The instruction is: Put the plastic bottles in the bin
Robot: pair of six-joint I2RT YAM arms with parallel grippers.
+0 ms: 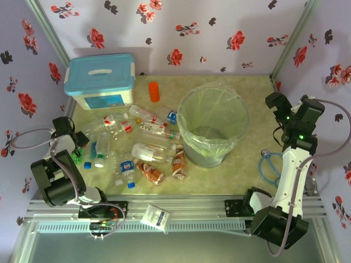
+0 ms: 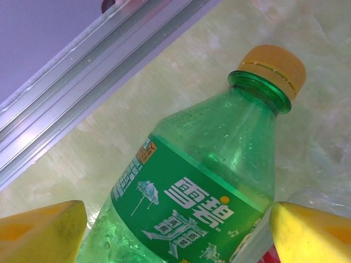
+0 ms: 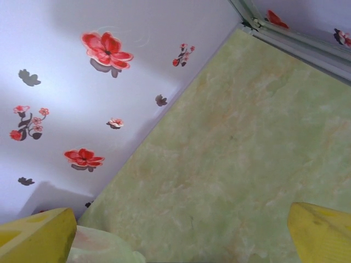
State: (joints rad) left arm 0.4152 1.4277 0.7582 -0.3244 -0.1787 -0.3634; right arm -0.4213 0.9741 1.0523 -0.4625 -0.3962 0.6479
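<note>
Several plastic bottles (image 1: 151, 152) lie in a loose heap on the table left of the bin (image 1: 192, 148), a grey bucket with a pale green bag liner. My left gripper (image 1: 74, 143) is low at the heap's left end. In the left wrist view it is open (image 2: 178, 235), its yellow fingers (image 2: 44, 233) astride a green bottle (image 2: 219, 153) with an orange cap, close to the bottle's sides. Part of another bottle shows beside the right finger. My right gripper (image 1: 293, 104) hangs open right of the bin, with nothing between its fingers (image 3: 181, 235) and the liner's edge (image 3: 104, 246) beside it.
A white box with a blue lid (image 1: 100, 81) stands at the back left, with an orange cylinder (image 1: 154, 91) next to it. A blue cable loop (image 1: 269, 167) lies by the right arm. A white packet (image 1: 155, 216) rests on the front rail. An aluminium rail (image 2: 82, 93) runs close beside the green bottle.
</note>
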